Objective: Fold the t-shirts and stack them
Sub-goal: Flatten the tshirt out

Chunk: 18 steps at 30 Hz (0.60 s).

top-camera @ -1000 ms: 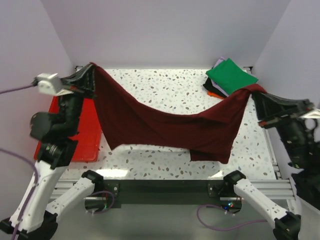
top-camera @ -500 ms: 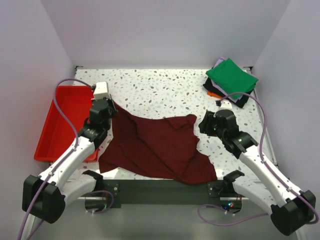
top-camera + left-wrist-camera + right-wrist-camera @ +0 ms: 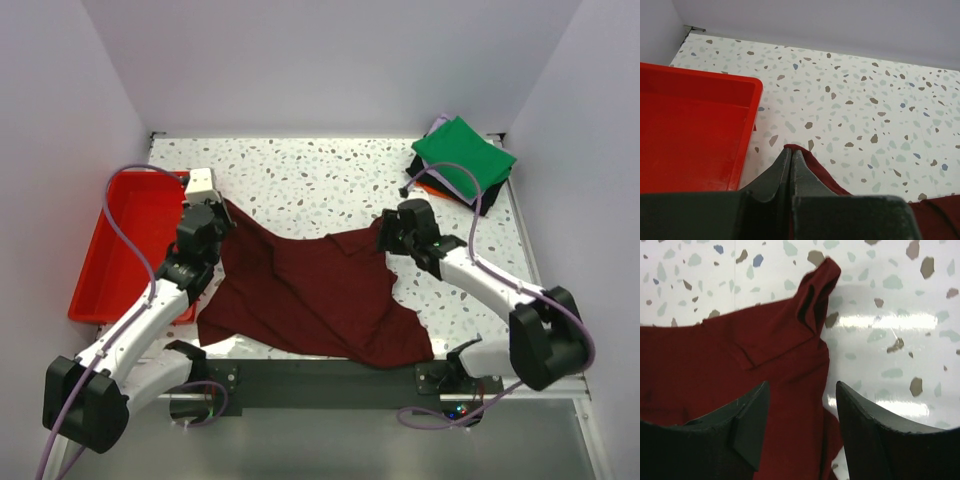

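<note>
The dark maroon t-shirt (image 3: pixel 310 290) lies rumpled and spread on the speckled table. My left gripper (image 3: pixel 222 208) is shut on its far left corner, and a sliver of maroon cloth (image 3: pixel 805 156) shows at the closed tips (image 3: pixel 790 150). My right gripper (image 3: pixel 390 235) hovers open over the shirt's far right corner (image 3: pixel 770 345), fingers (image 3: pixel 752 412) apart with nothing gripped between them (image 3: pixel 802 390). Folded t-shirts are stacked at the back right: bright green (image 3: pixel 462 150) on top, black (image 3: pixel 490 197), a lavender edge (image 3: pixel 437 124) and an orange edge (image 3: pixel 428 187) below.
A red plastic tray (image 3: pixel 130 240) sits along the left edge, close to my left gripper, and it also shows in the left wrist view (image 3: pixel 690 135). Walls enclose the table on three sides. The shirt's near hem reaches the front rail (image 3: pixel 330 375).
A second ago both grippers held the maroon shirt stretched in the air. It now lies on the table. The right gripper has opened and let go of its corner; the left still pinches.
</note>
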Tool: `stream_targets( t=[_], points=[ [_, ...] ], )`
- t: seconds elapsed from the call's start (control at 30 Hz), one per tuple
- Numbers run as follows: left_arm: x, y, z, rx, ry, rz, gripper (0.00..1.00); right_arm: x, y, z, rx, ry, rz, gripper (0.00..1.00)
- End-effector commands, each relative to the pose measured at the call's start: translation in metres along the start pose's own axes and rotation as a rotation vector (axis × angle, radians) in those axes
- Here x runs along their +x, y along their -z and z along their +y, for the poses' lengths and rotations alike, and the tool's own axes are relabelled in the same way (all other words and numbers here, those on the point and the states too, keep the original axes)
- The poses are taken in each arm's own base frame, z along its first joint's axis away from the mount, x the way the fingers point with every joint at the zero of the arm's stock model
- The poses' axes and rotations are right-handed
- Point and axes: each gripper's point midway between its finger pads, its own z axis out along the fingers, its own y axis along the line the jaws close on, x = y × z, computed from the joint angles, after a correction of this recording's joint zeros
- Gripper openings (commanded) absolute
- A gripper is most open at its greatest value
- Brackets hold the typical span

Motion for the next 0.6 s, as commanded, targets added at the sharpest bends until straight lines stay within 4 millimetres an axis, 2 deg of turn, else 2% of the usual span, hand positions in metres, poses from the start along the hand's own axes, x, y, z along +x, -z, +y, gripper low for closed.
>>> stream_targets(
  t=[0.0,0.03,0.07,0.23,0.57],
  points=[
    [-0.013,-0.001,-0.004,0.015,0.048,-0.056,0.0,-0.065,-0.013,0.023,-0.027,0.009,-0.163,0.59],
    [-0.012,-0.002,-0.004,0.016,0.046,-0.053,0.0,-0.062,-0.023,0.023,-0.015,0.013,-0.142,0.58],
    [-0.012,-0.002,-0.004,0.017,0.048,-0.052,0.0,-0.072,-0.025,0.027,-0.022,0.006,-0.161,0.58],
    [-0.01,-0.003,-0.005,0.023,0.045,-0.05,0.0,-0.081,-0.041,0.02,0.051,-0.005,-0.167,0.57],
    [-0.006,-0.005,-0.008,0.032,0.043,-0.041,0.0,-0.072,-0.065,-0.003,0.162,-0.015,-0.119,0.54]
  ],
)
